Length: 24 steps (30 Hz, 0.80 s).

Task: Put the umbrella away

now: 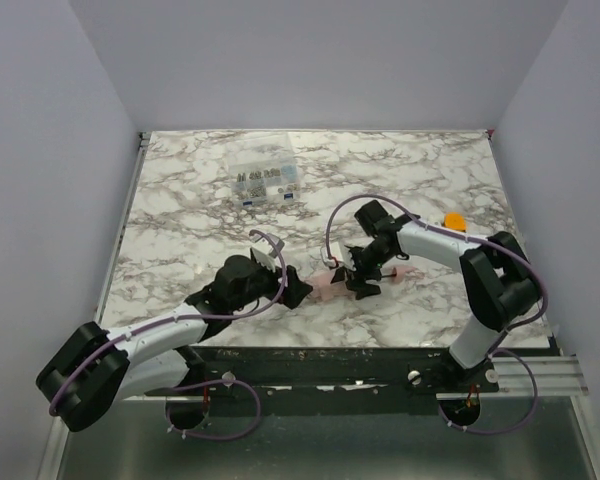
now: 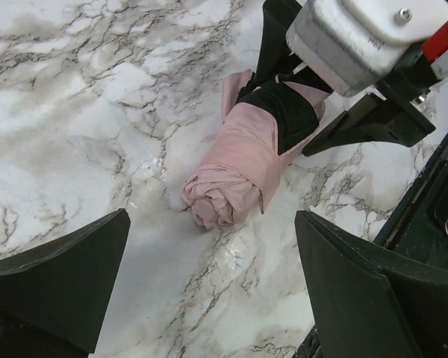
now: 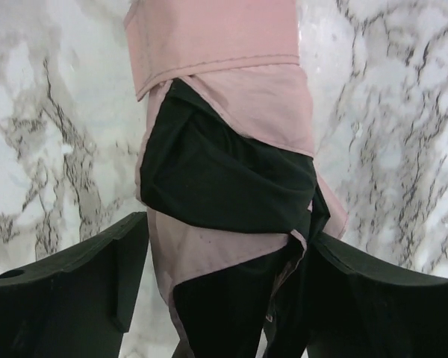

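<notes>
The umbrella [image 1: 330, 283] lies on the marble table as a small rolled bundle of pale pink fabric with black folds, near the front edge between both arms. My left gripper [image 1: 296, 290] is open just left of it; in the left wrist view the bundle's rolled end [image 2: 216, 198] sits ahead of the wide jaws [image 2: 211, 224], apart from them. My right gripper [image 1: 363, 280] straddles the other end. In the right wrist view the umbrella [image 3: 224, 171] runs between its fingers [image 3: 228, 239]. A gap shows at the left finger; the right finger lies against the fabric.
A clear plastic compartment box [image 1: 265, 180] of small parts stands at the back centre. A small orange object [image 1: 453, 219] lies at the right by the right arm. The table's dark front edge [image 1: 360, 355] runs in front of the umbrella. Lilac walls close in three sides.
</notes>
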Each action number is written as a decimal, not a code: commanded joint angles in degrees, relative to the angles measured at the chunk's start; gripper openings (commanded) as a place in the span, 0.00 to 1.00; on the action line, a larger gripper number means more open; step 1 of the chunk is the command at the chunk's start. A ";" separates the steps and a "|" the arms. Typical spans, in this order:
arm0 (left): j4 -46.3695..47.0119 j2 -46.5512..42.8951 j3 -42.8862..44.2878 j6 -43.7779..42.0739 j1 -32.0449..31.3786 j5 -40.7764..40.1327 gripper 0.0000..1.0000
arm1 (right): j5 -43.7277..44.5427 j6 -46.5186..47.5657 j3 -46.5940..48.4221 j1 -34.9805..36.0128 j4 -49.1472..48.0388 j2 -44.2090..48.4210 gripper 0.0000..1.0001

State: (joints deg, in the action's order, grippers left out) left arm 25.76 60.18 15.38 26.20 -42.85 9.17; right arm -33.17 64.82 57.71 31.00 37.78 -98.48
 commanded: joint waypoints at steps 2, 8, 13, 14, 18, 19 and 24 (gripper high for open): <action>-3.00 1.88 4.15 -5.70 0.22 5.17 0.96 | 6.99 1.78 1.73 -0.42 7.22 4.04 0.81; -4.73 4.29 7.72 -11.94 0.25 8.72 0.96 | 5.35 0.09 3.65 -2.19 10.85 9.97 0.84; -8.41 10.35 14.63 -15.43 0.20 10.98 0.91 | 2.90 -2.90 5.67 -6.06 12.03 12.88 0.83; -8.97 11.52 16.06 -16.49 0.14 11.96 0.90 | 1.05 -3.45 6.22 -7.41 12.65 13.33 0.83; -11.77 17.44 21.62 -20.93 -1.67 12.37 0.88 | -4.99 -3.80 6.27 -11.89 16.40 14.99 0.77; -12.31 19.06 22.81 -22.51 -2.62 11.70 0.88 | -5.11 -4.63 5.60 -12.54 16.26 15.47 0.75; -16.87 25.50 28.32 -32.74 -7.19 9.71 0.88 | -6.52 -11.06 2.55 -20.64 14.86 17.15 0.66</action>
State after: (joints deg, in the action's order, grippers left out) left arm 14.59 81.38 39.81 4.51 -46.44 19.05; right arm -35.33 59.37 62.13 16.05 50.83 -83.09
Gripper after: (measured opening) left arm 0.885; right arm 0.678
